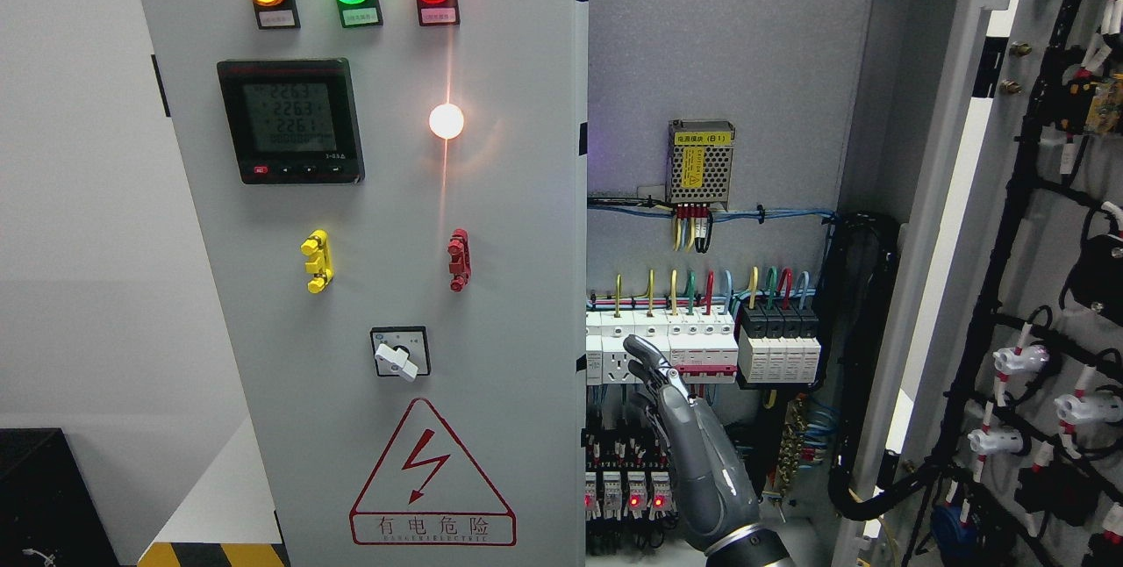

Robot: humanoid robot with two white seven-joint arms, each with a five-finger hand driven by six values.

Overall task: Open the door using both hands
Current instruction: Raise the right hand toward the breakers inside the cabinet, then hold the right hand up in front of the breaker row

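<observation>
Your right door (1018, 286) swung wide at the picture's right, wiring on its inner face, left door (395, 286) shut with lamps, meter and warning triangle, your right hand (680, 427) raised inside the open cabinet before the breakers (675, 343), fingers (647, 359) loosely extended, holding nothing.

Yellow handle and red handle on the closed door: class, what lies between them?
Head view: between the yellow handle and the red handle is bare grey door panel; nothing is mounted there.
</observation>
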